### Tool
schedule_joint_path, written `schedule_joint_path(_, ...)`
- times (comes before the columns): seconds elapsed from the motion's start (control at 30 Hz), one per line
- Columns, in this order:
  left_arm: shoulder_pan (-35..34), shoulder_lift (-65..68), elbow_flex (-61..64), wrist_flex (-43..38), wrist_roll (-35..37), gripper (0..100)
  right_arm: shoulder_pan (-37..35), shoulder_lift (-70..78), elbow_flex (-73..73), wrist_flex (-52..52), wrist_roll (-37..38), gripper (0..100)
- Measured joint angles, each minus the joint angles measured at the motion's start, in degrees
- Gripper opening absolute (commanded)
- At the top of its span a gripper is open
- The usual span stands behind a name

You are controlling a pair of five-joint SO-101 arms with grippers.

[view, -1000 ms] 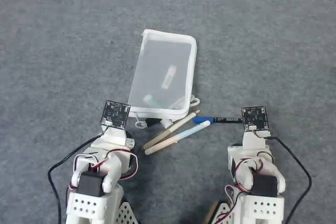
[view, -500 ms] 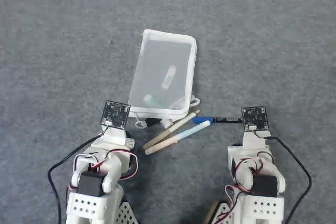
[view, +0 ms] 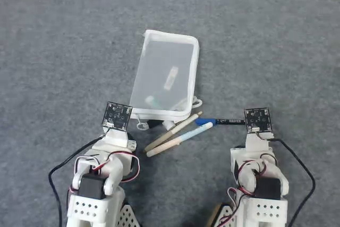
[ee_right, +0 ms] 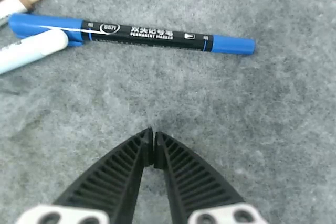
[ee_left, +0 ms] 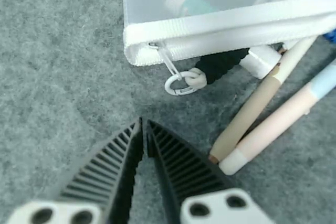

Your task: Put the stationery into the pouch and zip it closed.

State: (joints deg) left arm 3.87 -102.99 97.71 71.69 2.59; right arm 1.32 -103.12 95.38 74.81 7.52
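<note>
your left fingers (ee_left: 173,161) are clenched tip to tip on nothing, over the grey counter (ee_left: 52,77) and near the white ring (ee_left: 178,83) of the zip pull. that ring hangs from the corner of the pouch (ee_left: 226,19), a see-through white one lying flat with its zip edge toward the arms. inside it you can see a pale green tube (ee_left: 189,1) and, in the high view, a small white piece (view: 171,78). a black item (ee_left: 220,64) and a white cap (ee_left: 262,59) poke out at the zip edge; you cannot tell whether they sit in the pouch or under it.

just beside the pouch, a beige pen (ee_left: 257,108) and a cream-and-blue pen (ee_left: 283,124) lie in a narrow V on the counter, closest at their near ends.

your right fingers (ee_right: 184,174) are also clenched and empty. they sit over bare counter, apart from the blue marker (ee_right: 136,34), which lies flat across in front of them. its capped end touches the tip of the cream-and-blue pen.
</note>
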Motion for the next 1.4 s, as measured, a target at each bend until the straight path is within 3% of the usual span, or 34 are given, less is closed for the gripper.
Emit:
schedule_joint_path(0.87,0.0,0.0,-1.1,-0.4,-0.3,1,0.0,0.0,0.0,0.0,0.0,0.9)
schedule_joint_path(1.07,0.0,-0.1,-1.8,-1.3,-13.6,1,0.0,0.0,-0.2,0.7,0.0,0.8)
schedule_joint_path(1.4,-3.3,-0.1,-2.4,-1.3,-14.0,1,0.2,-0.2,-9.8,1.9,0.1,0.7)
